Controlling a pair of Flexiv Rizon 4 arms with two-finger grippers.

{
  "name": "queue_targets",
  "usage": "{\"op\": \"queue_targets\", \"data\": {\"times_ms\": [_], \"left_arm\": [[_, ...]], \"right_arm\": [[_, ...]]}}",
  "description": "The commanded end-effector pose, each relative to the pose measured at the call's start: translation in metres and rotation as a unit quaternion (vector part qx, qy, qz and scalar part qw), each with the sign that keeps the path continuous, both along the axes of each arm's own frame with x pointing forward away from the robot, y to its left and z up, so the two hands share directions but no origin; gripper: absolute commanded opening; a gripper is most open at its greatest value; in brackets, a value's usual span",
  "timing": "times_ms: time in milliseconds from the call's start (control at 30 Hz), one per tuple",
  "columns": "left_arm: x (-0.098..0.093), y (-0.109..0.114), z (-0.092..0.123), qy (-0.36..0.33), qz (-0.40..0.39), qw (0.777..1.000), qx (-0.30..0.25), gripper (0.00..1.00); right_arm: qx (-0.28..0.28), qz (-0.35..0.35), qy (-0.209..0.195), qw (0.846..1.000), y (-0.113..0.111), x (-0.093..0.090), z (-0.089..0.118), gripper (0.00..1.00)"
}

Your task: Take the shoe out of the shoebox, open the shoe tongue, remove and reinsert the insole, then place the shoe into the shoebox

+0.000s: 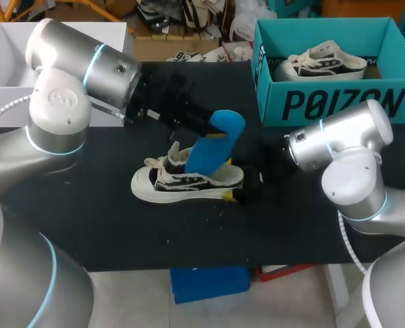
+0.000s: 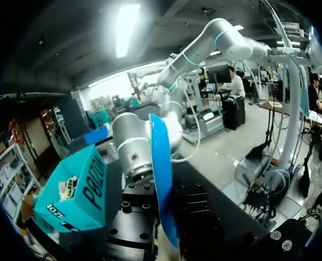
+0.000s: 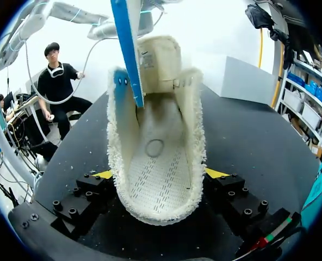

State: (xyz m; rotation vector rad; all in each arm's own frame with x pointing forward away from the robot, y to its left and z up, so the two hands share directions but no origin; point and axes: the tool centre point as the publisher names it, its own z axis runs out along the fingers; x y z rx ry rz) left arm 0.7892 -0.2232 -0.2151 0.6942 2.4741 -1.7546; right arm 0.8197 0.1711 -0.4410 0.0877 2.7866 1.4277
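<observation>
Black matte table [image 1: 107, 225], top faintly speckled white.

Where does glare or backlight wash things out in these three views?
Right wrist view: a blown-out white backdrop sits behind the blue foam insole and the cream fleece-lined shoe. Left wrist view: overhead light flares, and the foreground is dark. Head view: even light, with soft highlights on the silver left arm.

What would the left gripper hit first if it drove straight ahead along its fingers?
Most likely my right arm's silver wrist, directly ahead beyond the blue insole that the left gripper holds. The teal shoebox sits off to one side. Depth is unclear.
</observation>
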Motion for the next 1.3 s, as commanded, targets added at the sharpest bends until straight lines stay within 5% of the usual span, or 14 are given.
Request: {"op": "queue_targets", "data": {"times_ms": [33,500,700,1200,1300], "left_arm": [[-0.011,0.013,0.003,0.048,0.033,0.996,-0.065,0.0],[-0.034,0.007,0.081,0.195,0.066,0.966,-0.156,0.0],[-0.048,0.005,0.109,0.232,0.108,0.955,-0.15,0.0],[-0.048,0.005,0.109,0.232,0.108,0.955,-0.15,0.0],[-0.044,0.002,0.124,0.279,0.098,0.945,-0.142,0.0]], "right_arm": [[0.0,0.0,0.001,1.0,0.0,0.001,-0.002,0.0],[0.0,0.0,0.001,1.0,0.0,0.001,-0.002,0.0],[0.0,0.0,0.001,1.0,0.0,0.001,-0.002,0.0],[0.0,0.0,0.001,1.0,0.0,0.001,-0.002,0.0],[0.0,0.0,0.001,1.0,0.0,0.001,-0.002,0.0]]}}
